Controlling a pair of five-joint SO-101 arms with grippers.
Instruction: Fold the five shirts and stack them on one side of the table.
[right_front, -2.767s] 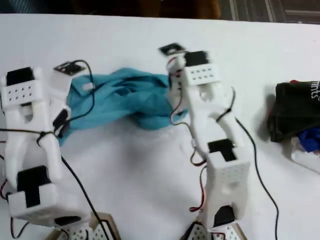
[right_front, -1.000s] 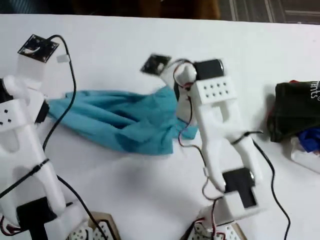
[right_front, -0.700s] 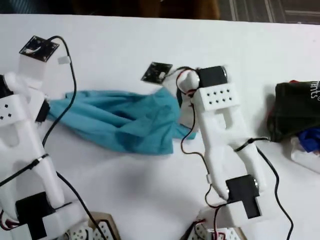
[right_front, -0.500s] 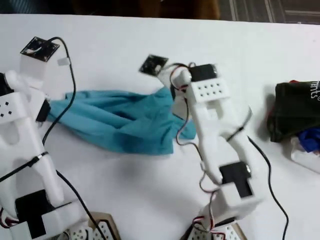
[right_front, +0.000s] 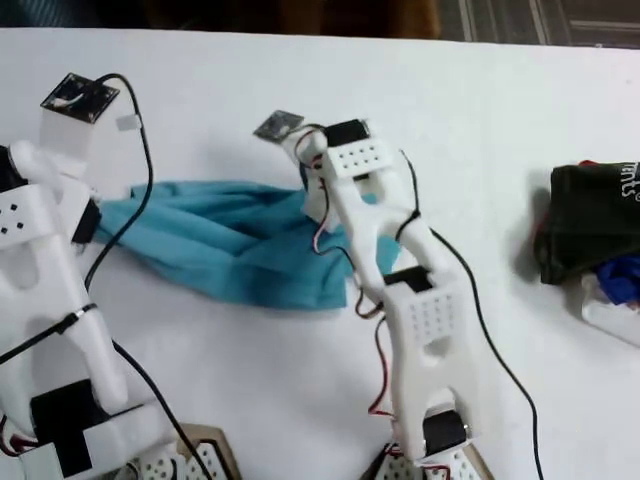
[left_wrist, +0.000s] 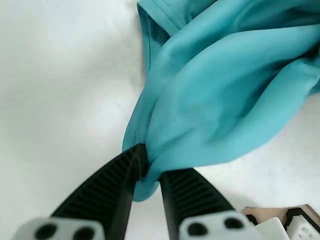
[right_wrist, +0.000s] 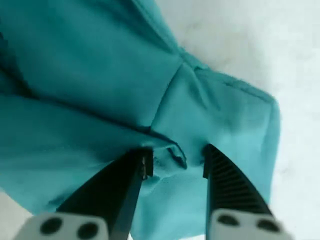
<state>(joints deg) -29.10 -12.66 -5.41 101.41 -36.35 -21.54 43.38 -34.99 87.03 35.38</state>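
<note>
Found the teal shirt (right_front: 230, 250) lying rumpled on the white table (right_front: 500, 100), drawn out lengthwise between the two arms, left of the table's middle. Saw long folds running along it and a stitched hem turned up near its left end. Judged it unfolded, more rope than rectangle.

Caught the left gripper (left_wrist: 149, 162) at the shirt's left end, low over the table, black ribbed fingers (left_wrist: 112, 187) pressed together on a pinch of the teal cloth. Saw the fabric fanning out from that pinch toward the far arm.

Found the right gripper (right_wrist: 175, 157) down over the shirt's right end, jaws spread apart, straddling a small raised wrinkle of fabric and not closed on it. Could not tell whether the fingertips touched the cloth.

Noted, well apart at the table's right edge, a dark shirt (right_front: 590, 235) in a compact bundle. Saw a bit of blue cloth (right_front: 622, 272) and some white cloth (right_front: 610, 310) just beside it, on the side nearer the arms' bases.
</note>
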